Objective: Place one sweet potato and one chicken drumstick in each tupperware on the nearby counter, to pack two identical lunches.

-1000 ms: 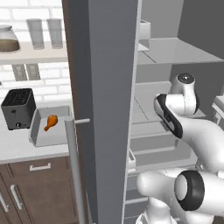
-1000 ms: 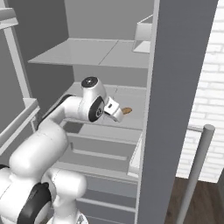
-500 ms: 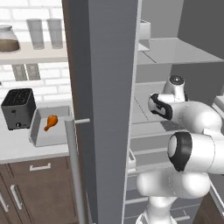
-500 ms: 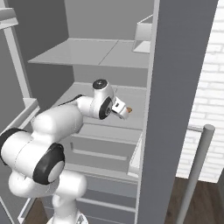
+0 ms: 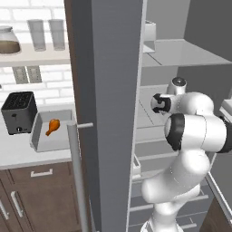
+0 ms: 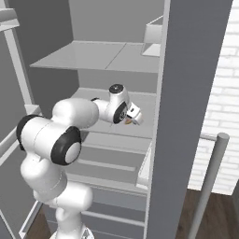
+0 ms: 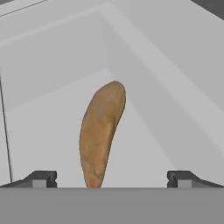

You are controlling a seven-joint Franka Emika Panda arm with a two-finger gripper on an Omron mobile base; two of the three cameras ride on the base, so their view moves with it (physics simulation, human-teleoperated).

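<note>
1. Jaws of the gripper (image 7: pixel 112 183) are being held spread wide inside the open fridge, with nothing clamped between them; the two dark fingertips (image 7: pixel 41 178) are being shown well apart in the hand view.
2. At the far left, a black toaster (image 5: pixel 19 112) is being kept on the counter (image 5: pixel 18 153), just beside one tupperware (image 5: pixel 41 143).
3. A chicken drumstick (image 5: pixel 52 126) is being carried in that tray, with bare floor being left around it inside the raised rim.
4. Between counter and fridge, the grey fridge door (image 5: pixel 113 90) is being presented edge-on, its handle bar (image 5: pixel 77 172) standing in front.
5. Further right, a sweet potato (image 7: pixel 101 132) is being framed between the fingertips, lying on a fridge shelf (image 7: pixel 48 131) with open shelf on either side and the side wall (image 7: pixel 175 87) near.
</note>
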